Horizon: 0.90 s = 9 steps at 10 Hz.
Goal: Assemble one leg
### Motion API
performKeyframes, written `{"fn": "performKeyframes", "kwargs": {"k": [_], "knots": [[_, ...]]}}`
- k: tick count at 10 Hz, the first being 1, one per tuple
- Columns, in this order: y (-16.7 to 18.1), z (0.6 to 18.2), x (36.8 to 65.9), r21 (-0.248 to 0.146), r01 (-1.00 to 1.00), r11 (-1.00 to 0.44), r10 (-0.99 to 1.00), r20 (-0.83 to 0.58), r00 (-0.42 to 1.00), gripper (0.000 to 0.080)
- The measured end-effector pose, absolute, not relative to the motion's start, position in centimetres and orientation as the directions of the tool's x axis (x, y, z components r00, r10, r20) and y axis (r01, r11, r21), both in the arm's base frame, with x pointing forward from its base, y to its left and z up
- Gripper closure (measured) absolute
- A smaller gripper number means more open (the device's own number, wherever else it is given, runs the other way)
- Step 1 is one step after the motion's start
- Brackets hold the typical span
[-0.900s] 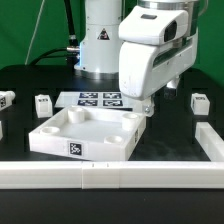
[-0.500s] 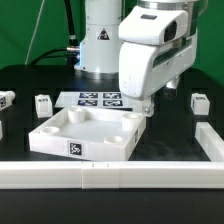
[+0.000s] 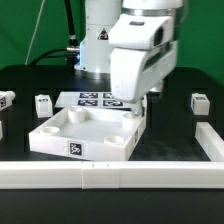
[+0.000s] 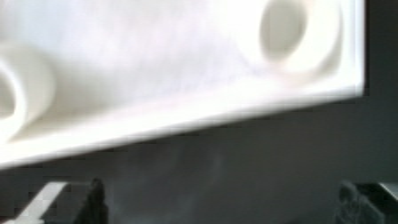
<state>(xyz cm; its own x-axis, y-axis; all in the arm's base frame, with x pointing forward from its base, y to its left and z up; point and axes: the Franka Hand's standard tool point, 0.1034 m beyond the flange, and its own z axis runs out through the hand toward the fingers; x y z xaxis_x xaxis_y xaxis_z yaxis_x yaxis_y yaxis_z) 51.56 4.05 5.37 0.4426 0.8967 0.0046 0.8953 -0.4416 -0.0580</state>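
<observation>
The white square tray (image 3: 60, 133) with corner sockets lies at the middle of the table, a marker tag on its front wall. My gripper (image 3: 143, 104) hangs just behind the tray's far corner on the exterior view's right, its fingers mostly hidden by the hand. In the wrist view the tray (image 4: 160, 70) fills the upper left of the picture with two round sockets, blurred. My gripper (image 4: 217, 200) is open and empty, the fingertips (image 4: 75, 198) wide apart over dark table. Small white legs stand apart from it: one (image 3: 42, 102) on the left, one (image 3: 199, 101) on the right.
The marker board (image 3: 90, 99) lies behind the tray. Another small white tagged part (image 3: 5, 99) sits at the far left edge. A white rail (image 3: 110, 175) runs along the front and a second one (image 3: 207, 140) up the right side.
The hand has shifted a little toward the exterior view's left, just behind the tray's far right corner. The tray and the legs have not moved.
</observation>
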Motion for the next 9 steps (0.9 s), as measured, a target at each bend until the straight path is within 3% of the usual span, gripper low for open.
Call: {"fn": "performKeyframes", "kwargs": {"k": [3,9], "knots": [[1.7,4.2,48.8,-0.035,0.916,-0.400,0.916,0.020,0.401,0.0150],[1.4,3.5,47.9,-0.032,0.919,-0.393,0.919,0.025,0.394,0.0150]]}}
